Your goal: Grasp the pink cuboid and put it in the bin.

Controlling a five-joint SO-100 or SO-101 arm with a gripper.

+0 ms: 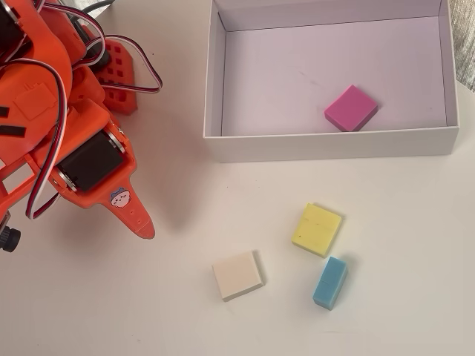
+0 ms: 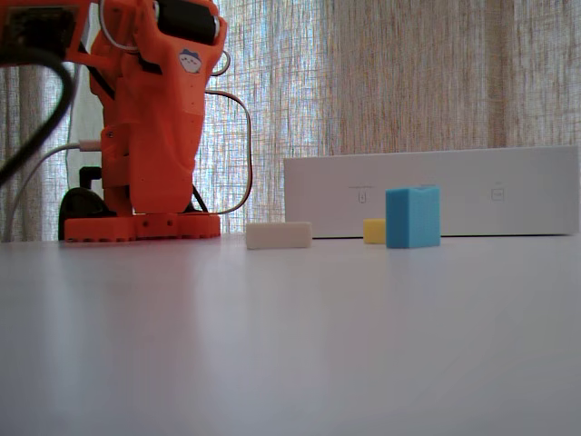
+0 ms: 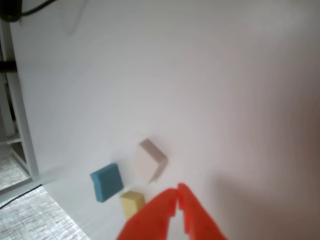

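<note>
**Inspector:** Pink cuboid (image 1: 350, 107) located — it lies flat on the floor of the bin (image 1: 330, 142), toward the bin's right half and close to its near wall in the overhead view. Judged from that, the placing looks done.

**Clerk:** And the tool?

**Inspector:** In the wrist view the gripper (image 3: 177, 196) has its two orange fingers pressed together at the tips, nothing between them. It hangs over bare table, well apart from the bin.

**Clerk:** How would the block handle, if it had to be taken up again?

**Inspector:** By its look — matte, soft-edged, foam-like — I judge it light and slightly yielding, not slippery, not fragile. Best hold would be across two opposite side faces, coming from above; the near wall leaves little room on that side.

**Clerk:** Surface and surroundings?

**Inspector:** White, smooth table, faintly glossy in the fixed view. Outside the bin, toward the table's near edge in the overhead view: a yellow block (image 1: 318, 229), a cream block (image 1: 237, 275), a blue block (image 1: 329, 282), none touching. A sheer curtain (image 2: 408, 82) hangs behind, backlit.
</note>
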